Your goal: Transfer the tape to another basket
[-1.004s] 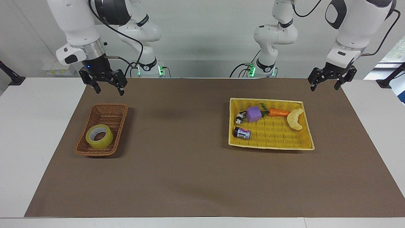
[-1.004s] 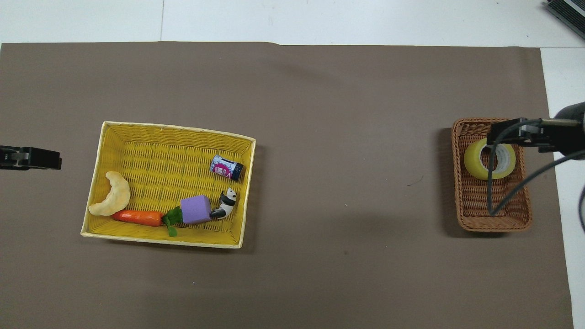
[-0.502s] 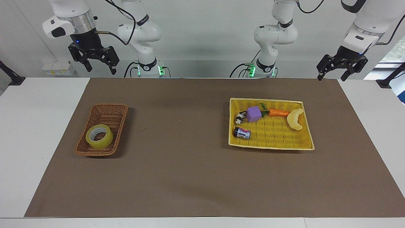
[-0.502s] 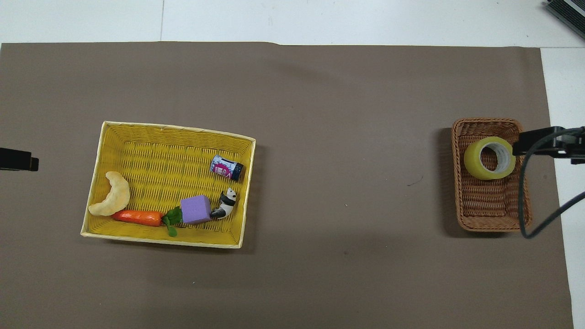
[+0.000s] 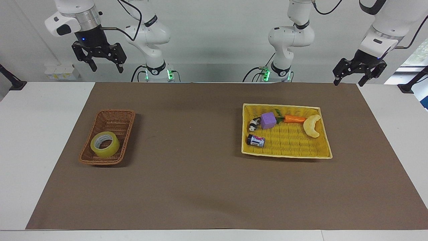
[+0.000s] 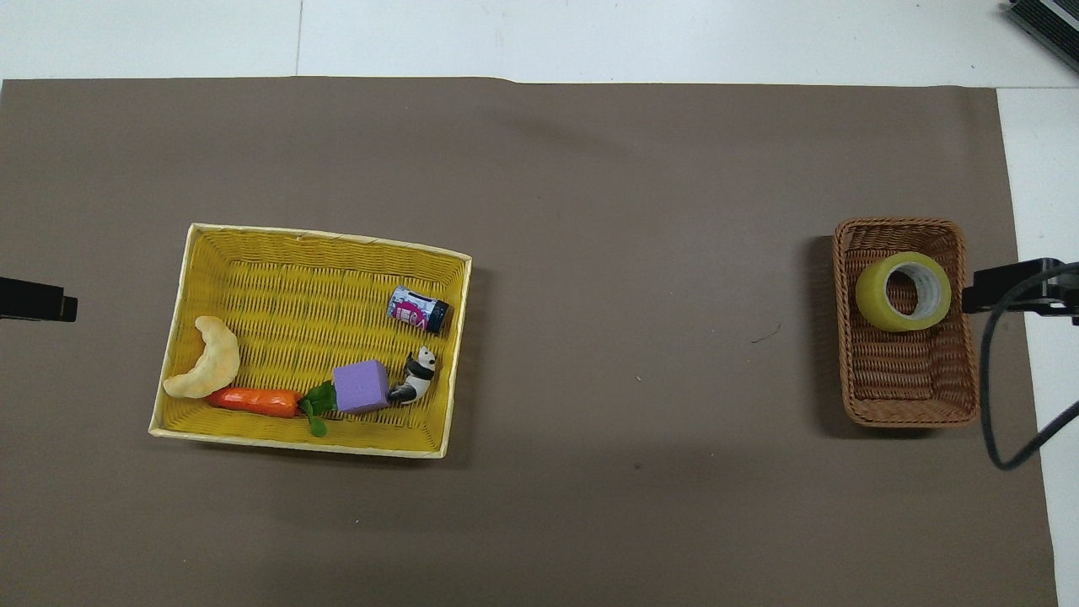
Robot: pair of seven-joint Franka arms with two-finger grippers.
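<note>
The yellow tape roll (image 5: pixel 105 144) lies in the narrow brown wicker basket (image 5: pixel 117 115), at the basket's end farther from the robots; it also shows in the overhead view (image 6: pixel 903 291) in the same basket (image 6: pixel 910 409). My right gripper (image 5: pixel 106 69) is open and empty, raised high about midway between the table's front and back, on the wicker basket's side. Its tip shows beside the basket in the overhead view (image 6: pixel 1007 289). My left gripper (image 5: pixel 348 83) is open and empty, raised over the mat's corner at the left arm's end; its tip also shows in the overhead view (image 6: pixel 40 302).
A wider yellow woven basket (image 5: pixel 294 149) toward the left arm's end holds a purple cube (image 5: pixel 268 120), a carrot (image 5: pixel 294 118), a pale croissant-shaped piece (image 5: pixel 312 125), a small can (image 5: pixel 255 141) and a panda figure (image 5: pixel 253 125). A brown mat (image 5: pixel 187 174) covers the table.
Both grippers have risen; the right one has drawn back toward the robots and left the space over the wicker basket. The tape has not moved.
</note>
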